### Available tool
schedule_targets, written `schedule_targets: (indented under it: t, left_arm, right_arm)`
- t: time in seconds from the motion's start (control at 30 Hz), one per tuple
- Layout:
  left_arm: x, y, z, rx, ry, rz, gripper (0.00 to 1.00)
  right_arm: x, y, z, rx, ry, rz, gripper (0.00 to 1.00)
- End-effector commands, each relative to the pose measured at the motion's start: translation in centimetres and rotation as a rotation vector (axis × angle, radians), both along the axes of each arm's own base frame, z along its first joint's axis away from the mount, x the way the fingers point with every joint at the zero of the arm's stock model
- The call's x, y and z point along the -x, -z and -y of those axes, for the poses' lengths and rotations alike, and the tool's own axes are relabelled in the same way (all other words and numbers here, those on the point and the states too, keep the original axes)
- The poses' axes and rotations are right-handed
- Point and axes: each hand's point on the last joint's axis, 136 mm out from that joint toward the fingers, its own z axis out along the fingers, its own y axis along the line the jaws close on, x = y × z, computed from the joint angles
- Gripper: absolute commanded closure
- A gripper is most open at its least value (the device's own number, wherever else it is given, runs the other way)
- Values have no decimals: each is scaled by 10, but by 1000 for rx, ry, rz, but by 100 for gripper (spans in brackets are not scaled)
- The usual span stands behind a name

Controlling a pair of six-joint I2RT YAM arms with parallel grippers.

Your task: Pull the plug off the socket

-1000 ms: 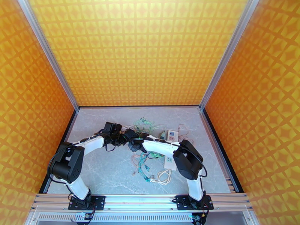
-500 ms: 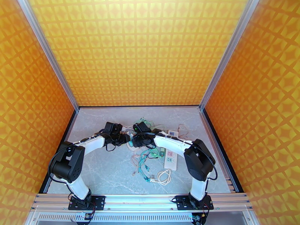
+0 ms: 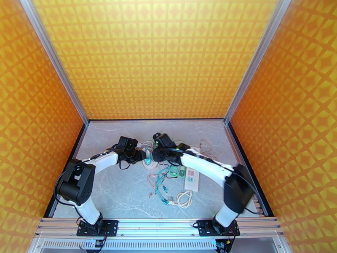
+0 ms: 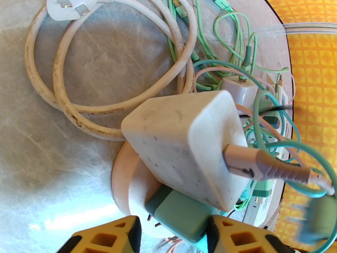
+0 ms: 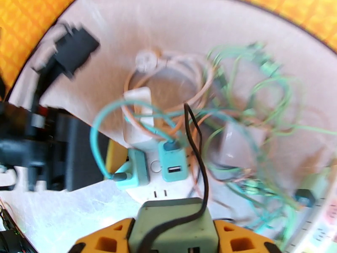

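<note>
Orange patterned walls (image 3: pixel 168 60) close in a grey marbled desk (image 3: pixel 109 190). Near its middle we see both arms reaching inward over a tangle of green wires (image 3: pixel 162 184). A white power strip (image 3: pixel 191 178) lies just right of the tangle.

From the right wrist we look along the right claw (image 5: pixel 173 232). Its yellow fingers (image 5: pixel 109 237) are clamped on the plug (image 5: pixel 162 213), a grey-green block that fills the gap between them. A black cable (image 5: pixel 201 165) runs across the top of the plug. Just past the plug's far edge lies the pale face of the socket (image 5: pixel 147 197), where two bare slots show. The plug looks lifted clear of that face, but its pins are hidden, so we cannot be sure. Further along the socket a teal adapter (image 5: pixel 172 163) with a USB port stands plugged in. This view is blurred toward its edges.

From the left wrist, the left claw (image 4: pixel 173 227) is open around a green adapter (image 4: pixel 181 213) seated on the round socket, with one yellow finger on each side. Right behind the adapter a large white charger (image 4: pixel 181 144) stands in the same socket, and a pinkish connector (image 4: pixel 252 163) is pushed into its end. A grubby white cord (image 4: pixel 59 93) loops on the desk beyond and passes behind the charger.
</note>
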Motion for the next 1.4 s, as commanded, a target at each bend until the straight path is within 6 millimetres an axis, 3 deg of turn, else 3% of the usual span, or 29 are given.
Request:
schedule_targets:
  t: [0.0, 0.23, 0.6, 0.87, 1.07, 1.27, 1.37]
  left_arm:
    - [25, 49, -54, -238, -101, -152, 55]
    - [24, 37, -88, -259, -176, -134, 55]
    - [39, 34, -124, -314, -238, -139, 55]
    - [34, 32, -124, -302, -241, -133, 54]
    - [33, 29, -123, -299, -243, -127, 54]
    - [30, 21, -124, -293, -250, -109, 54]
    - [30, 14, -124, -289, -254, -98, 54]
  right_arm:
    - [-1, -18, 22, 47, 35, 55, 68]
    - [-11, -55, 15, -1, 31, 119, 67]
    - [-25, -113, -18, -119, -39, 186, 67]
    - [-24, -177, -40, -178, -120, 304, 66]
    - [-25, -237, -50, -232, -157, 415, 66]
    - [-26, -264, -63, -260, -196, 445, 67]
    - [-20, -261, -77, -265, -226, 442, 67]
